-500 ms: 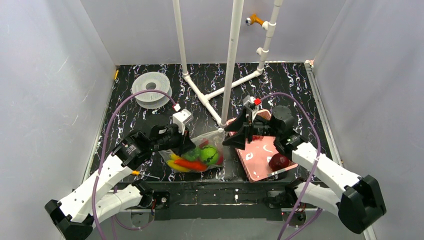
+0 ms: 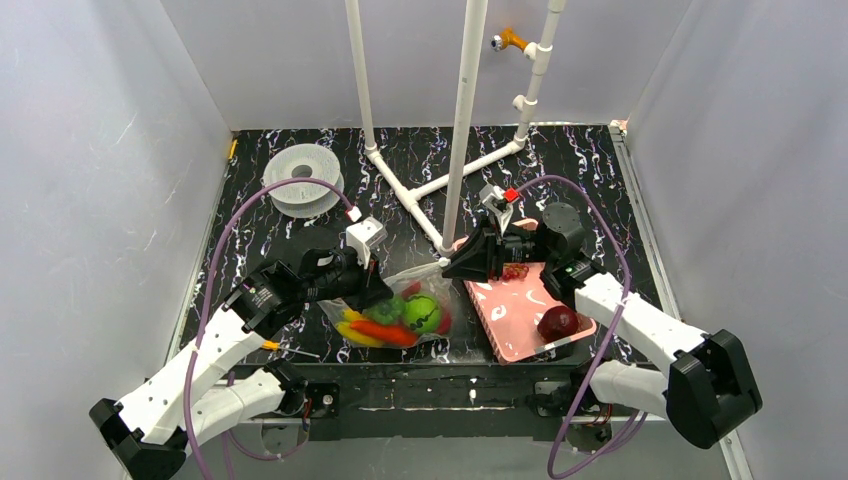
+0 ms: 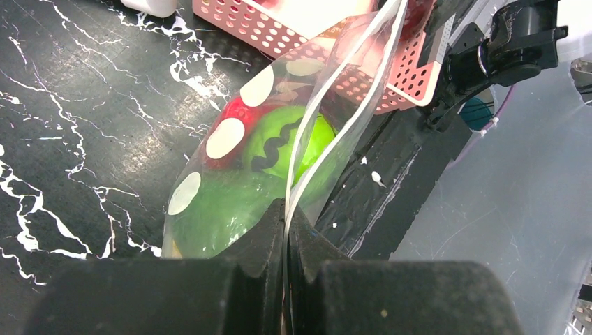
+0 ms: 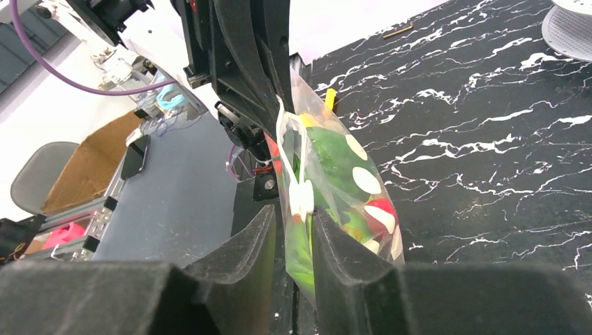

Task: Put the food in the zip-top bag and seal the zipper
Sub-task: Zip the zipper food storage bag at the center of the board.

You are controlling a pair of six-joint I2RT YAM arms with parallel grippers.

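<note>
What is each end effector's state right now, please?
Left end effector: shut on the dotted clear plastic bag.
Right end effector: around bag; cannot tell.

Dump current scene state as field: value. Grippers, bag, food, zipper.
left gripper: shut on mouth edge of zip-top bag
right gripper: closing on same edge, other end
food: green, red, orange, yellow pieces inside bag
dark red piece: lying in pink basket, outside bag
zipper: sealed or not, cannot tell
spool: far left, away from both arms
</note>
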